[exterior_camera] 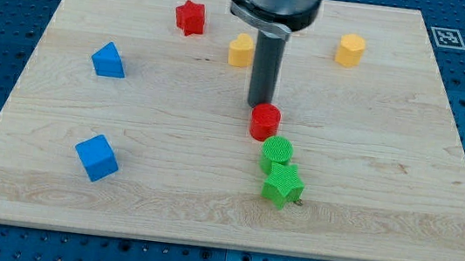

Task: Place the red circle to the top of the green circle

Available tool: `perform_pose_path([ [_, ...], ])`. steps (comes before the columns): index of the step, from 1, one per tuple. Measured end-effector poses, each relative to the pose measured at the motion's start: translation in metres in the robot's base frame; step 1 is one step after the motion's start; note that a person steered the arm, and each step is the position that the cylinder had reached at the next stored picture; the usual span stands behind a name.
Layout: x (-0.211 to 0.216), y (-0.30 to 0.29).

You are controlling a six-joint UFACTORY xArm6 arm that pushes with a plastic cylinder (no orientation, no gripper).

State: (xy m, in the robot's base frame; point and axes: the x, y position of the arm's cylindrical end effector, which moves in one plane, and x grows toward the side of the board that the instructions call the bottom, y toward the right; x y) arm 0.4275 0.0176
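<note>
We are working with no jaws at all: our arm is ending in a plain dark rod, so there is nothing to spread, press or pinch, and my tip (260, 105) is doing all the work by pushing. The tip is standing just at the view's top edge of the red circle (264, 121), touching it or nearly so, which suggests we are nudging the block toward the view's bottom. The red circle is sitting just above the green circle (276, 152), close to it and slightly to the view's left; whether the two are touching we cannot tell. By our judgement the task is almost finished, needing at most a slight shift to the view's right to line them up.

Below the green circle, a green star (282, 187) is lying against it. Farther out on the wooden board (400, 202), a yellow block (241, 51), a yellow hexagon (350, 50), a red star (190, 18) and two blue blocks (109, 60) (96, 157) are resting well apart from the action.
</note>
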Motion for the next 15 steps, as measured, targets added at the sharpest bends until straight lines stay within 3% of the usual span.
perform_pose_path([
  [2,0.01,-0.032],
  [6,0.034,0.007],
  [7,-0.045,0.01],
  [8,-0.05,0.073],
  [9,-0.018,0.123],
  [11,0.007,0.136],
  [12,0.048,0.136],
  [15,0.055,0.119],
])
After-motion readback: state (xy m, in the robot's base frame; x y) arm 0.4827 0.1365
